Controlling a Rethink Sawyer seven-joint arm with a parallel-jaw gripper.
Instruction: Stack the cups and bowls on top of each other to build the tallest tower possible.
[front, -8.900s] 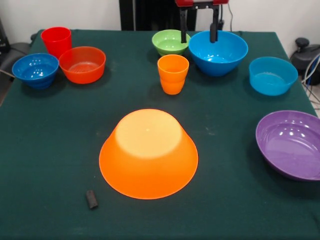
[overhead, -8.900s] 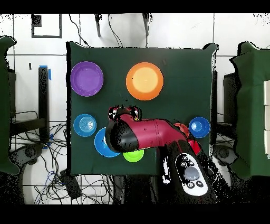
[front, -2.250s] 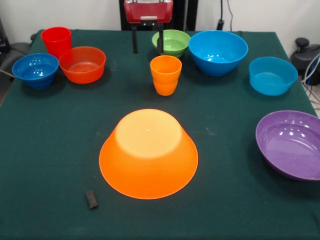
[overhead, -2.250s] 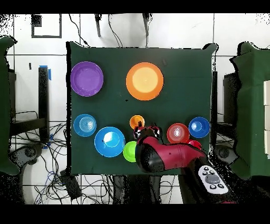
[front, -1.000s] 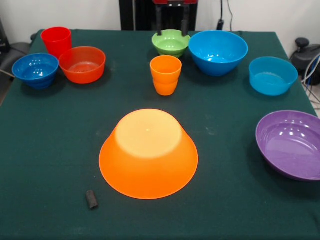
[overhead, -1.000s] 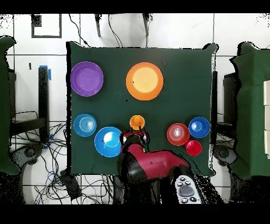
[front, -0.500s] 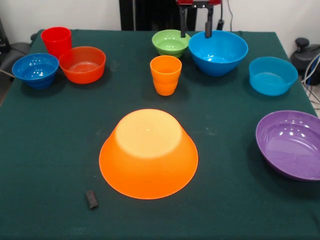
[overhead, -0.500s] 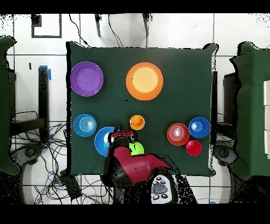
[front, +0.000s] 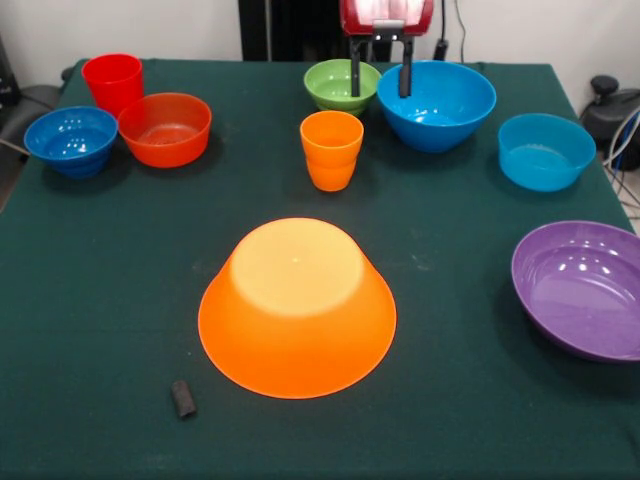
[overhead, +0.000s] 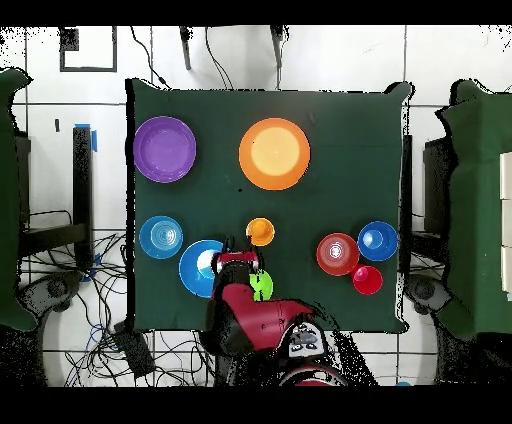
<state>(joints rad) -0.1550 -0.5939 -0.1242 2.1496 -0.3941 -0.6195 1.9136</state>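
My gripper (front: 380, 78) hangs open and empty at the table's far side, between the green bowl (front: 338, 84) and the big blue bowl (front: 438, 106); in the overhead view the gripper (overhead: 238, 262) sits between them too. The orange cup (front: 332, 150) stands upright just in front. The largest yellow-orange bowl (front: 297, 306) lies upside down mid-table. The red cup (front: 112, 82), orange-red bowl (front: 165, 130) and dark-blue bowl (front: 70, 140) are at the far left. The light-blue bowl (front: 545, 150) and the purple bowl (front: 584, 290) are at the right.
A small black object (front: 183, 397) lies on the green cloth near the front left of the upside-down bowl. In the overhead view my arm (overhead: 255, 325) covers part of the green bowl (overhead: 263, 288) and of the big blue bowl (overhead: 198, 270).
Over the last second my gripper swung from over the green bowl towards the big blue bowl, then came slightly back and lower. All the cups and bowls stayed where they were.
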